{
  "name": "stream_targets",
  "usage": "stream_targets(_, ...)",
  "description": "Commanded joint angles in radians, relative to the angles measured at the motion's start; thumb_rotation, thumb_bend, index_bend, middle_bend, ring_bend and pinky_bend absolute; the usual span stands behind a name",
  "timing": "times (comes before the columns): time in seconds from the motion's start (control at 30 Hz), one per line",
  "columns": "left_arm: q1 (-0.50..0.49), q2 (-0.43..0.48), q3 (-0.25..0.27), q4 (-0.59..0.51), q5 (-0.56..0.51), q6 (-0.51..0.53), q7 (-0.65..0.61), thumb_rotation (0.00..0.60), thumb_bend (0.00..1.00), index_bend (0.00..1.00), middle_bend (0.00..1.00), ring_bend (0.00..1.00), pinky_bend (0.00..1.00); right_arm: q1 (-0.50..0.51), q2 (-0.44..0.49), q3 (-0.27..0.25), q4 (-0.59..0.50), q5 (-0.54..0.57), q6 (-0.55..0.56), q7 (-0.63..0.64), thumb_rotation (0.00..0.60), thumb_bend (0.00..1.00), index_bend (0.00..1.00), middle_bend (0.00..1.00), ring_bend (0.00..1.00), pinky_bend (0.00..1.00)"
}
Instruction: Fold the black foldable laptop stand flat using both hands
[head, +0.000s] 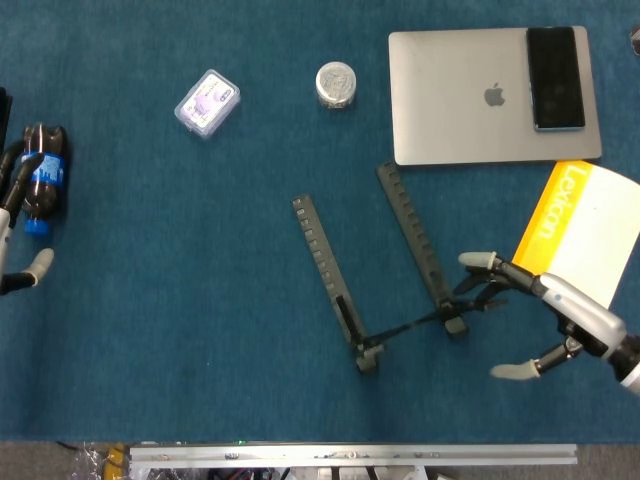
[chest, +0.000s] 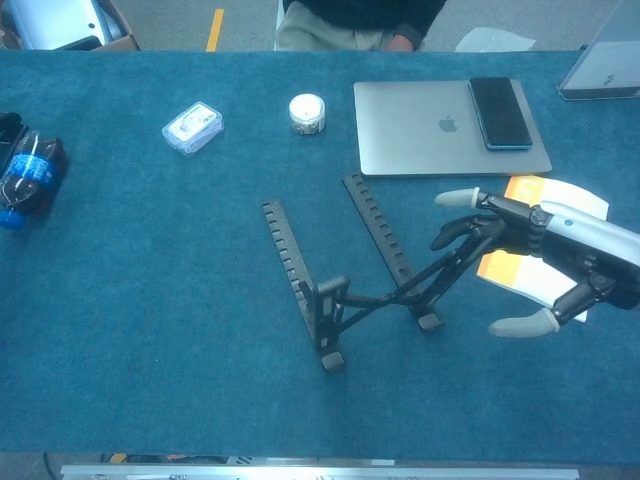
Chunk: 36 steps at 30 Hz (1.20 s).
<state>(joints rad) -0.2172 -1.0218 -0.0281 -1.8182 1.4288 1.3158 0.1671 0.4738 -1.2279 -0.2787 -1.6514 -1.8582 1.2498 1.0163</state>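
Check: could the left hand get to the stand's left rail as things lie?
Probably yes. Bare cloth lies between the left hand at the table's edge and the stand's left rail; the bottle sits off that line.

Stand: black laptop stand (head: 385, 265), two notched rails apart on the blue tabletop (head: 200, 330).
Right hand (head: 545, 315): fingers spread, fingertips at the stand's right foot.
Left hand (head: 22, 275): at the left edge, beside a bottle (head: 42, 180).
Back: closed laptop (head: 470, 100) carrying a phone (head: 555, 77).
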Motion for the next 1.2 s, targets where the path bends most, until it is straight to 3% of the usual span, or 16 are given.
stream_targets(0.03, -0.005, 0.003, -0.002, 0.002, 0.003, -0.005, -0.002, 0.6, 0.25, 0.0, 0.0, 0.0, 0.0, 0.005, -0.003, 0.003, 0.0, 0.0, 0.001, 0.008, 0.6, 0.04, 0.11, 0.29, 0.12, 0.28)
stream_targets(0.57, -0.067, 0.031, 0.009, -0.022, 0.078, -0.09, -0.089, 0.6, 0.25, 0.0, 0.0, 0.01, 0.0, 0.042, -0.027, 0.025, -0.022, 0.003, -0.016, 0.001, 0.6, 0.04, 0.11, 0.29, 0.12, 0.28)
stream_targets(1.03, -0.153, 0.038, 0.042, -0.085, 0.109, -0.247, -0.138, 0.6, 0.25, 0.0, 0.0, 0.04, 0.0, 0.057, -0.031, 0.036, -0.035, 0.004, 0.0, 0.002, 0.6, 0.04, 0.11, 0.29, 0.12, 0.28)
stream_targets(1.2, -0.199, 0.041, 0.059, -0.116, 0.128, -0.331, -0.237, 0.6, 0.25, 0.0, 0.0, 0.04, 0.0, 0.067, -0.034, 0.038, -0.038, 0.002, -0.003, 0.006, 0.6, 0.04, 0.11, 0.29, 0.12, 0.28)
